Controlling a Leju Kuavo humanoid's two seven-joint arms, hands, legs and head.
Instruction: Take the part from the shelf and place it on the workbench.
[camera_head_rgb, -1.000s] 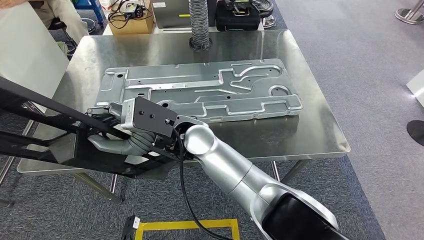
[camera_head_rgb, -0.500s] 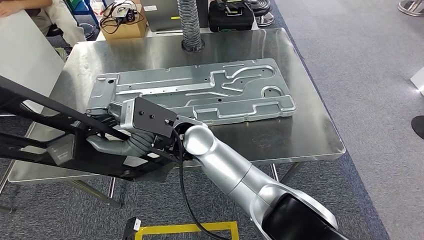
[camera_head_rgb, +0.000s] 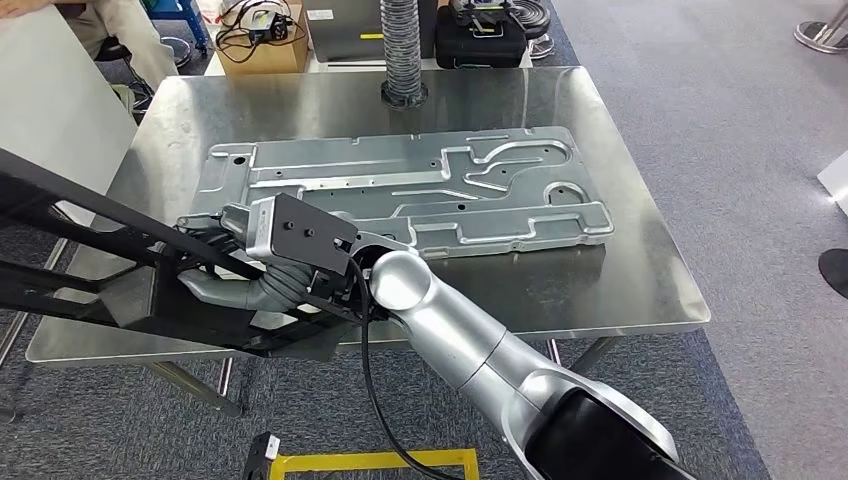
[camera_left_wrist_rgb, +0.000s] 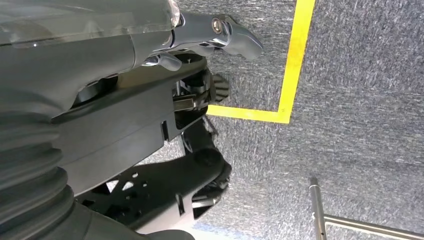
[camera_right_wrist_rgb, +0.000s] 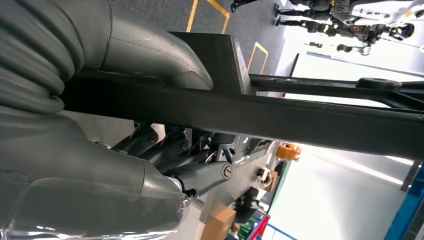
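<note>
The part is a long black frame of bars (camera_head_rgb: 100, 290), held low in front of the near left corner of the steel workbench (camera_head_rgb: 620, 290). My right hand (camera_head_rgb: 240, 265) grips one of its bars; in the right wrist view the thumb lies over the black bar (camera_right_wrist_rgb: 300, 115) and the fingers (camera_right_wrist_rgb: 200, 175) wrap under it. In the left wrist view my left hand (camera_left_wrist_rgb: 75, 75) holds the black part (camera_left_wrist_rgb: 150, 200) against its palm, above the carpet. A big stamped silver plate (camera_head_rgb: 400, 190) lies flat across the bench.
A grey ribbed hose (camera_head_rgb: 403, 50) stands at the bench's far edge, with a cardboard box (camera_head_rgb: 262, 40) and a black case (camera_head_rgb: 490, 40) behind it. A person (camera_head_rgb: 110, 25) sits at the far left. Yellow tape (camera_head_rgb: 370, 462) marks the carpet below.
The whole picture has swayed left and then back right, so the camera moved. My right hand keeps the same hold on the black frame.
</note>
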